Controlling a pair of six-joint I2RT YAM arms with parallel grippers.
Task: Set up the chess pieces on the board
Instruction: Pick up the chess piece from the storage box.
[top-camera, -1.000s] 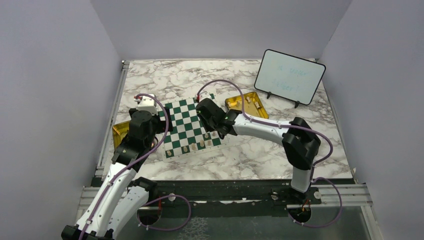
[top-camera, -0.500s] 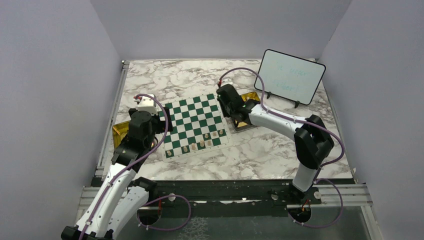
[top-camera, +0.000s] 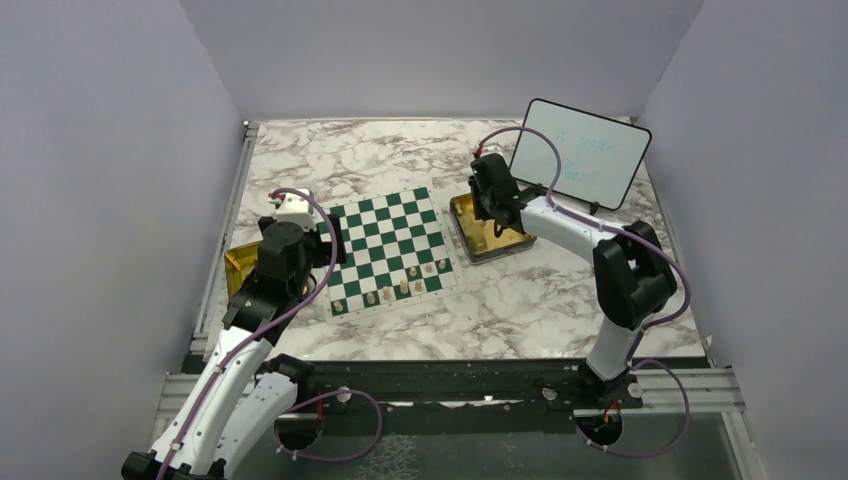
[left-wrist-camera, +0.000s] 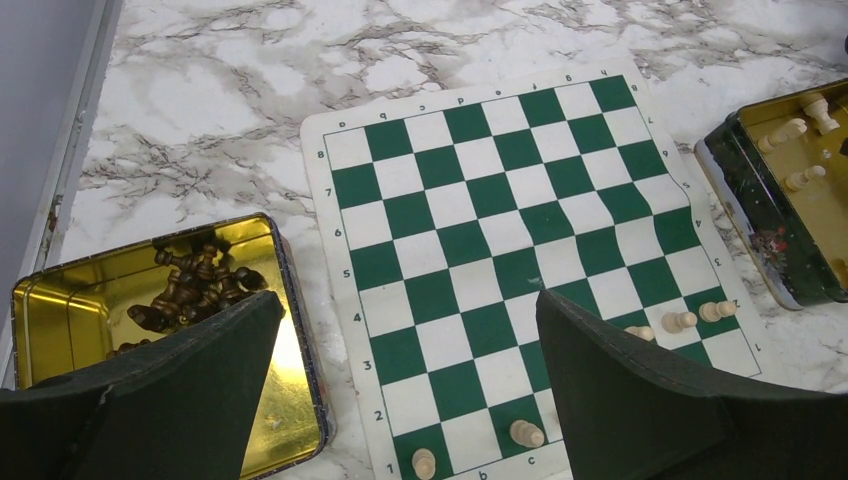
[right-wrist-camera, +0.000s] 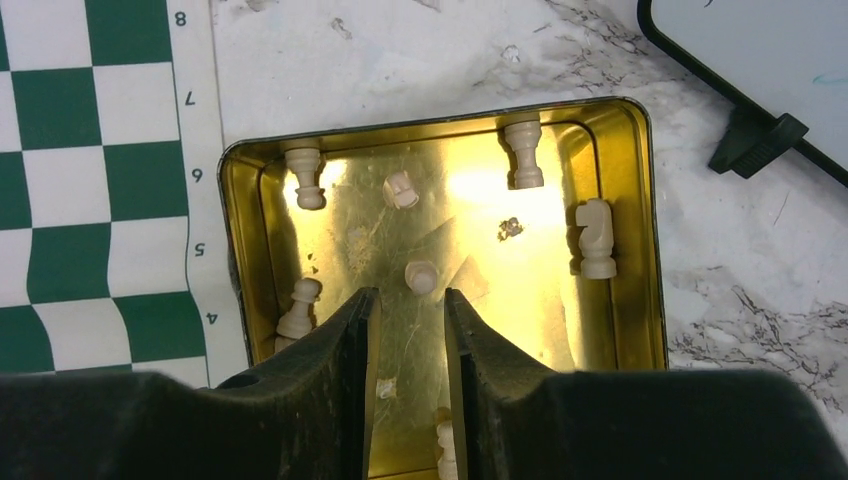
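Observation:
The green-and-white board (top-camera: 385, 245) lies at mid-table and also shows in the left wrist view (left-wrist-camera: 480, 220). Several cream chess pieces (top-camera: 404, 286) stand or lie on its near rows; some show in the left wrist view (left-wrist-camera: 527, 434). More cream pieces (right-wrist-camera: 596, 238) lie in the right gold tin (top-camera: 492, 240). My right gripper (top-camera: 489, 212) hovers over that tin (right-wrist-camera: 640, 300), jaws a little apart and empty (right-wrist-camera: 410, 300), with one piece (right-wrist-camera: 423, 276) just ahead of the tips. My left gripper (top-camera: 312, 275) is wide open and empty (left-wrist-camera: 410, 330) above the board's left edge.
A second gold tin (top-camera: 238, 268) holding dark pieces (left-wrist-camera: 190, 285) sits left of the board. A framed whiteboard (top-camera: 580, 153) stands at the back right, its foot (right-wrist-camera: 755, 145) close behind the right tin. A metal rail runs along the table's left edge.
My right arm has swung from over the board's right side to the back right, over the right gold tin. The left arm has not moved.

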